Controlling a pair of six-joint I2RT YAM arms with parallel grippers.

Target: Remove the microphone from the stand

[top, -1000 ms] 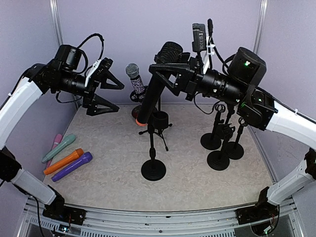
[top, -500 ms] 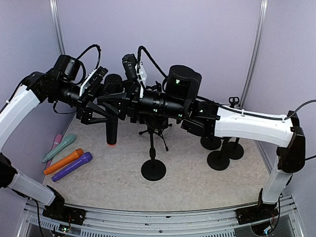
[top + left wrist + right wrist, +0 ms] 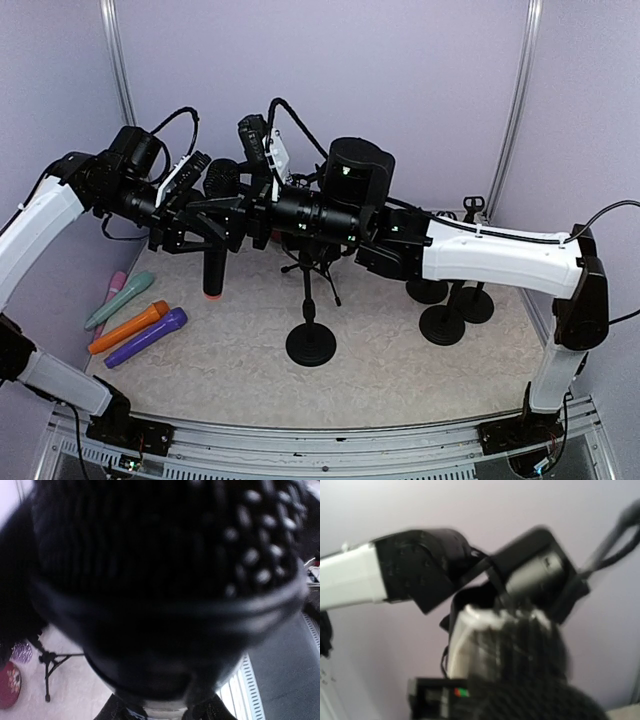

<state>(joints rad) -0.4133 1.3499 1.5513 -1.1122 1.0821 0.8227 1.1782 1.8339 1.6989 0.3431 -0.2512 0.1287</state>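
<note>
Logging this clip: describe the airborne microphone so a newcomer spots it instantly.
Follow the long white right arm across the table to the left arm. Between them hangs the black mesh-headed microphone, upright in the air. Unlike the orange microphone and purple microphone lying flat, it has a red end.

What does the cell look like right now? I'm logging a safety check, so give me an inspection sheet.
Surface: mottled beige table, no spills seen.
Job's things: black microphone off the stand, upright in the air, orange end down; the stand's top is hidden by the right arm.
Clutter: four coloured microphones lying at left; spare stands at right.
Grippers: left gripper at the microphone, whether gripping it unclear; right gripper close beside it, opening.
Cables: black cable loops above both wrists.
Surroundings: lilac walls.
</note>
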